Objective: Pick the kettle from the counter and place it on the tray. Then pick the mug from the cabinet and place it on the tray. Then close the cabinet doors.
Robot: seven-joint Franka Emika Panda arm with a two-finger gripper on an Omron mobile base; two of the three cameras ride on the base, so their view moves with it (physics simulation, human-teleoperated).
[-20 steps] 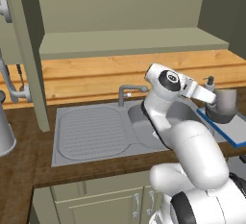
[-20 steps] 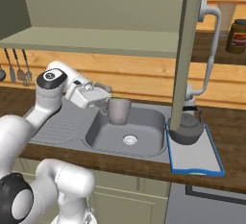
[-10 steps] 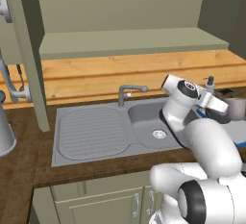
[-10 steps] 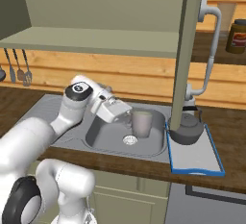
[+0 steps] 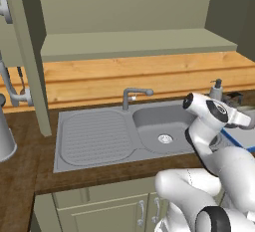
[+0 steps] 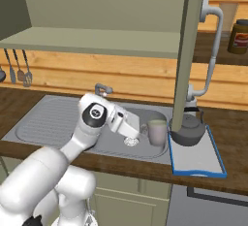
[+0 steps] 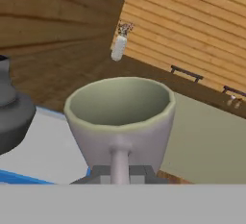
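Observation:
My gripper is shut on the loop handle of the grey mug, holding it upright above the sink's right end, just left of the tray. In the hand view the mug stands close ahead, its handle pinched at my gripper. The dark kettle sits at the back of the blue-rimmed tray; it also appears at the left as the kettle on the tray. The cabinet above has its doors open, one door seen edge-on above the kettle.
A steel sink with a faucet is set into the dark counter. A white pump bottle stands behind the kettle. A tall pale vessel is at far left below the other open door. Utensils hang on the wall.
The arm has swung right across the sink with the mug held in it, from over the basin's middle to beside the tray. The kettle and tray have stayed put.

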